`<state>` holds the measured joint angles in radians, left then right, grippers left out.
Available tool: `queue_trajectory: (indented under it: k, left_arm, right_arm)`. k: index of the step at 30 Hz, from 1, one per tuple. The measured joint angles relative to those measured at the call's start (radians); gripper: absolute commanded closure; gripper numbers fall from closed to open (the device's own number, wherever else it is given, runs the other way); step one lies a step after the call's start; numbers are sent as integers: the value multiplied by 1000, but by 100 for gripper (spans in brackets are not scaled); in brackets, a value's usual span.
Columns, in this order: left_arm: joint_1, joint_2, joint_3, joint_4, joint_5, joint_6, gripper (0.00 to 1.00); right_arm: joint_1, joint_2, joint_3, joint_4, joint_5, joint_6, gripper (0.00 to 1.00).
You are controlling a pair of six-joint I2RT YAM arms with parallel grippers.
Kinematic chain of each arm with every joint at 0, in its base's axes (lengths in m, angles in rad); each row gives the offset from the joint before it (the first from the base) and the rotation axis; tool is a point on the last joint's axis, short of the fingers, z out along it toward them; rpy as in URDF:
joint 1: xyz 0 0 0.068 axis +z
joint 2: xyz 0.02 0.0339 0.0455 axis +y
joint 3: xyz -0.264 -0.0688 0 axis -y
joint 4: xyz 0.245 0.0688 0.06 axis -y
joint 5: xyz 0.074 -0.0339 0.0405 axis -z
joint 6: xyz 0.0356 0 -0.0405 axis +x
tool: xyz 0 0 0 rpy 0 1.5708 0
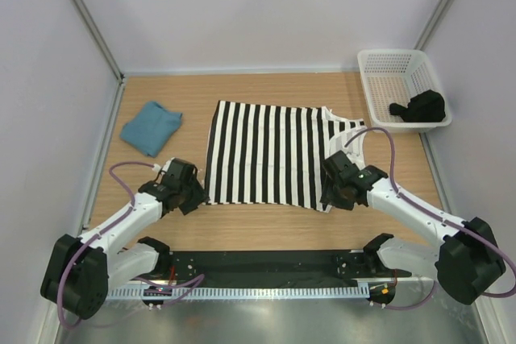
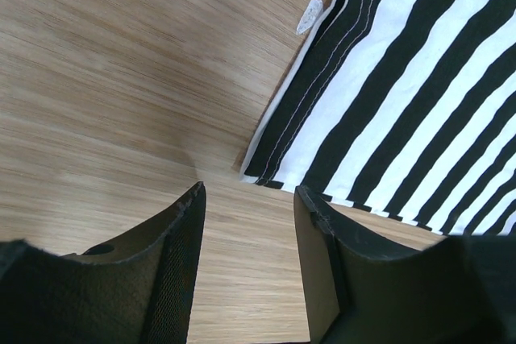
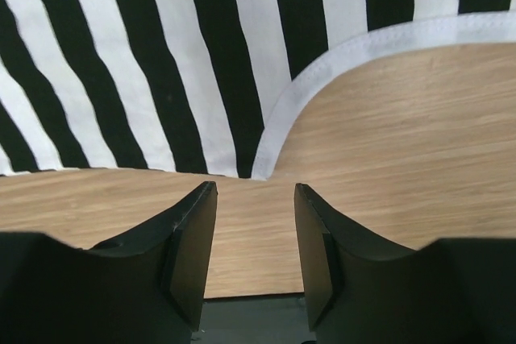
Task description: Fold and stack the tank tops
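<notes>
Striped tank top point(image 1: 266, 151) is laid flat mid-worktop point(image 1: 266, 227), hem toward the left edge, straps toward the right edge. Teal tank top point(image 1: 151, 127) is seen already folded near the far-left corner, well apart from it. Step in hand is judged to be the first fold of the striped one, picked up along its near edge. Left gripper point(image 2: 248, 189) is set half open and empty, with the near hem corner point(image 2: 251, 172) just ahead of the fingertips, not yet between them. Right gripper point(image 3: 255, 186) is likewise half open with nothing held, lined up where the white armhole binding point(image 3: 282, 114) meets the near edge. For a clean grab, both sets of jaws should be lowered to the wood and pushed forward so the cloth is taken well inside the pads, both layers together, before closing. Both sides should then be lifted together and carried toward the far edge at equal pace, so the stripes are kept square and no slack is bunched mid-span. Thin edge grips are likely to slip. White basket point(image 1: 395, 53) at the far-right corner, with a dark item point(image 1: 419, 108) in it, should be left alone.
</notes>
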<state>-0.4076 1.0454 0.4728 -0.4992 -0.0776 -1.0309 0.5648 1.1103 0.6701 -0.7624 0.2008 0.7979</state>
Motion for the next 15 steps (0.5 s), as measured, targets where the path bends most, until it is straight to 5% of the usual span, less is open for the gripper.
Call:
queue_trajectory:
  k: [15]
  left_arm:
    - [-3, 33, 0, 7, 0, -7, 52]
  right_arm:
    - [38, 77, -108, 99, -71, 18, 56]
